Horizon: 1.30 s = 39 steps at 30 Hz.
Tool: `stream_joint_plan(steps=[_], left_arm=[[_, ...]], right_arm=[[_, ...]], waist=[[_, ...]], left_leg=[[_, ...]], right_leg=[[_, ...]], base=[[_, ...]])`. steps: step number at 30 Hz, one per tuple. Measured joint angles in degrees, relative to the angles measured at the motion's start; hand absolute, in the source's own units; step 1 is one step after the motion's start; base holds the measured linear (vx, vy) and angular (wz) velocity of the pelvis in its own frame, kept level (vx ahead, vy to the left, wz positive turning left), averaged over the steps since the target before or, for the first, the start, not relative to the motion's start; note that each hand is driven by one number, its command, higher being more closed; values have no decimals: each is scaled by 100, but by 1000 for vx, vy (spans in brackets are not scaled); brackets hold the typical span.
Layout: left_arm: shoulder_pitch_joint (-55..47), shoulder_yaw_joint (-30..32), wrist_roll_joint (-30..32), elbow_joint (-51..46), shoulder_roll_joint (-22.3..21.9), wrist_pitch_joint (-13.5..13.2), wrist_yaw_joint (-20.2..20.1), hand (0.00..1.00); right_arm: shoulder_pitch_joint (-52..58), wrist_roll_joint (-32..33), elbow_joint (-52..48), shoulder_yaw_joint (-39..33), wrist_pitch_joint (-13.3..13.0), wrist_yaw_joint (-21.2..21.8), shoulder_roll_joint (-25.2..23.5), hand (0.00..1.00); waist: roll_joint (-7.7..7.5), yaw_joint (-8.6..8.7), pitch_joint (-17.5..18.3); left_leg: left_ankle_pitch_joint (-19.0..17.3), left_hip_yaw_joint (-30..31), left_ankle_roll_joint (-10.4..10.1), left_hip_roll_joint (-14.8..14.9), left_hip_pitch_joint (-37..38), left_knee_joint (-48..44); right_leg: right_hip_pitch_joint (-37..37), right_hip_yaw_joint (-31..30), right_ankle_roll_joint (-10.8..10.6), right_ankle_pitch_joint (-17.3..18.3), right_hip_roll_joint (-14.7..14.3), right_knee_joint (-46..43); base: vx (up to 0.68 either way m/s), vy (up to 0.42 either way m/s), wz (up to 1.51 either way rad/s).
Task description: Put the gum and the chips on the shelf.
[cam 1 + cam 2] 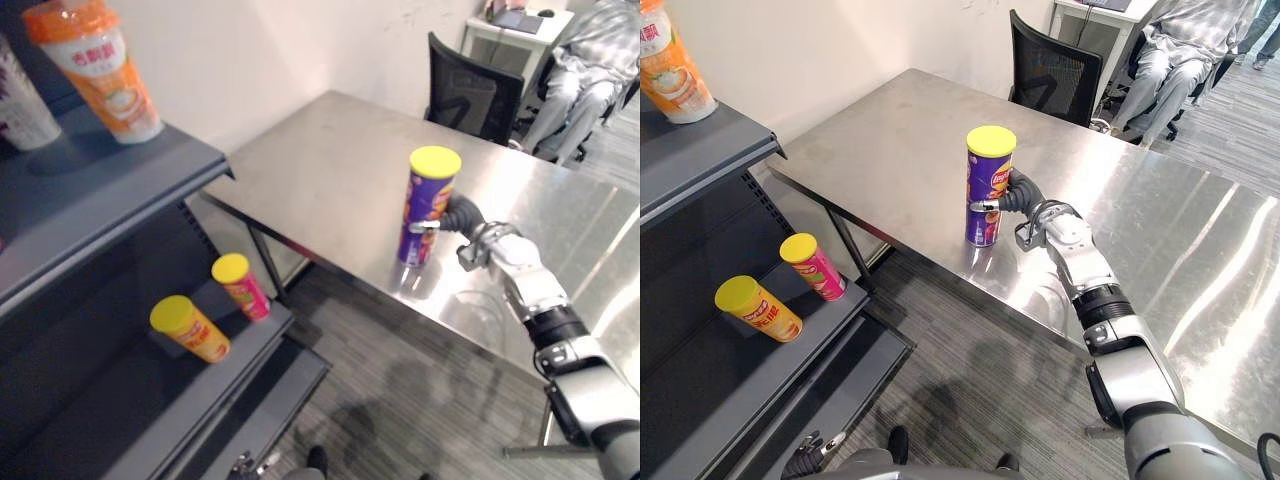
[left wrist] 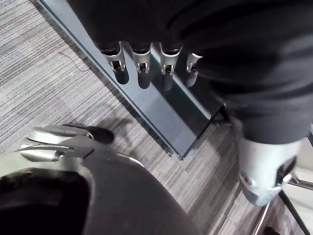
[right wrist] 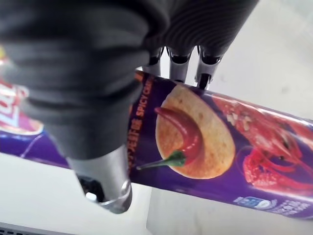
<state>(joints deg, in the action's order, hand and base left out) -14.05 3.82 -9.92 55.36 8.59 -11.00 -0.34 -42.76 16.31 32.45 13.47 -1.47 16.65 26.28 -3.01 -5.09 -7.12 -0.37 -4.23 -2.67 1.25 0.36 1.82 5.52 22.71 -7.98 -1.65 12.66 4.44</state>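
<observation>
A tall purple chips can (image 1: 430, 195) with a yellow lid stands upright near the front edge of the steel table (image 1: 320, 170). My right hand (image 1: 497, 252) reaches it from the right, shut on its lower half: the thumb (image 3: 105, 178) crosses the front and the fingers (image 3: 178, 61) wrap behind. On the dark shelf (image 1: 130, 395) at the left, an orange canister (image 1: 190, 328) and a pink canister (image 1: 241, 285), both yellow-lidded, stand upright on the lower board. My left hand (image 2: 141, 58) hangs low with straight fingers over the carpet beside the shelf's base.
The upper shelf board (image 1: 110, 175) carries an orange cup (image 1: 95, 65) and a white-and-purple cup (image 1: 20, 105). A black chair (image 1: 475, 95) stands behind the table. A person (image 1: 585, 70) sits at a white desk at the far right. Grey carpet lies between shelf and table.
</observation>
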Motion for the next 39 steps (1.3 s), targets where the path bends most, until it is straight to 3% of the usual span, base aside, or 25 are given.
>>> stream_joint_plan(steps=[9,13,16,20,23,39], left_arm=[[-13,4,-1,-7,-1,-1,7,0],[-39,5,-1,-65,-21,-9,10,0],[-99,30,-2,-66,-21,-13,11,0],[-112,71,-1,-62,-37,-16,13,0],[-161,100,-2,-55,-37,-26,18,0],[-208,119,4,-48,-30,-28,126,0]], right_arm=[[14,1,-170,-48,-2,-431,18,100],[254,64,-1122,-474,-21,-649,55,100],[465,237,-1771,-742,-44,-759,93,100],[799,442,-2393,-1037,-46,-787,211,100],[1035,572,-2637,-1174,-46,-789,291,100],[1966,749,-3281,-1653,-56,-740,440,100]], waist=[[10,36,-8],[52,62,-44],[51,184,-44],[49,206,-41],[38,342,-32],[-46,384,279]], left_leg=[[-11,-62,-13,15,14,-2],[-44,-154,-38,44,80,-6],[-52,-177,-47,54,86,-8],[-64,-320,-59,86,88,-13],[-67,-340,-64,113,104,-26],[-67,-448,-65,153,105,-46]], right_leg=[[-27,-92,0,0,-2,-11],[-32,-185,0,1,-12,-49],[-43,-237,0,1,-16,-58],[-144,-383,0,1,-29,-98],[-144,-411,0,2,-51,-116],[-239,-544,-1,4,-79,-167]], base=[[0,0,-3],[-3,-6,-11],[-1,-7,-5],[-13,-10,-18],[-13,-17,-5],[-9,-6,-4]])
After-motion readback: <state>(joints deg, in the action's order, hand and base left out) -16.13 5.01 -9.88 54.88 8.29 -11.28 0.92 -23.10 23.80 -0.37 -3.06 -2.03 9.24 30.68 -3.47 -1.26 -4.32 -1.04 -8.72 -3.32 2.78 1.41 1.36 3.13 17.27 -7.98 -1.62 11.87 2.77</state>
